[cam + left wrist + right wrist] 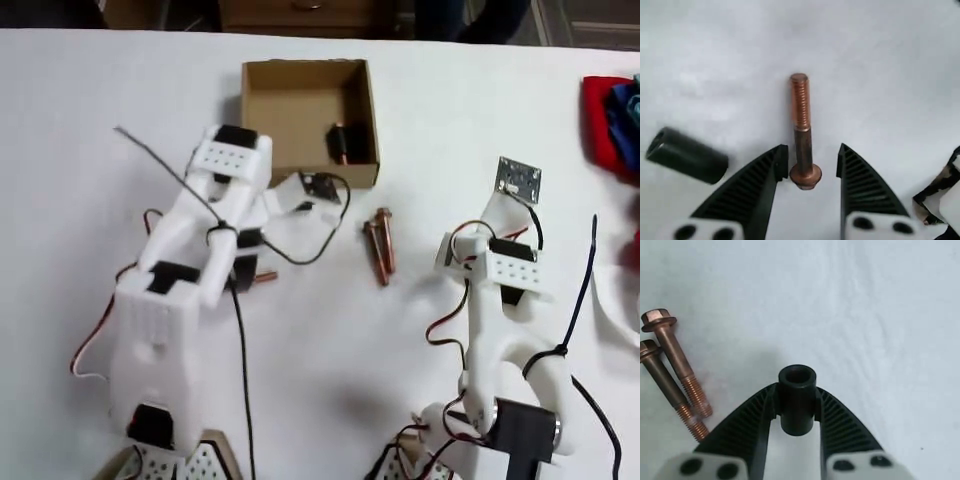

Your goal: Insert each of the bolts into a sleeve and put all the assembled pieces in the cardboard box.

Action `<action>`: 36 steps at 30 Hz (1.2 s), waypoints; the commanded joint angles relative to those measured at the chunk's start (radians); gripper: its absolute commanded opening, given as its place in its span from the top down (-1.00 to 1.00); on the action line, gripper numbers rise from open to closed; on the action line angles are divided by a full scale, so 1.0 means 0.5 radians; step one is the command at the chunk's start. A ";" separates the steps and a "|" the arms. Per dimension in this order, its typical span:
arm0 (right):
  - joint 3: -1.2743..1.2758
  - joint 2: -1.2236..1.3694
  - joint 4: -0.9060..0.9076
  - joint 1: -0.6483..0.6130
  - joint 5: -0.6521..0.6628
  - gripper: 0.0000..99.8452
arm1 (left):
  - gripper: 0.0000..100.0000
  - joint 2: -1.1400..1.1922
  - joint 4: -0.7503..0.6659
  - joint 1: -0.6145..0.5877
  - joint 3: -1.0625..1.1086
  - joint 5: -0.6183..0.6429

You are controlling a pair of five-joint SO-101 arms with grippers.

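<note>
We see the cardboard box [300, 64] holding one sleeved bolt [340, 143], beyond the left tool [812, 150]. That tool stands apart, its fingers [760, 185] astride the head of a bolt [801, 115] on the white worktop [330, 350], a loose sleeve [687, 156] just beside. The right tool [796, 395] is clamped on a second sleeve [797, 377]; two bolts [675, 375] lie near it. From above, the left arm [170, 300] hides most of its bolt.

High camera looks down; wrist cameras closely face the table [330, 340].
</note>
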 commanded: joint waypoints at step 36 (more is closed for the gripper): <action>-0.043 -0.097 -0.014 0.023 -0.021 0.96 | 0.63 -0.160 0.009 -0.110 0.318 4.063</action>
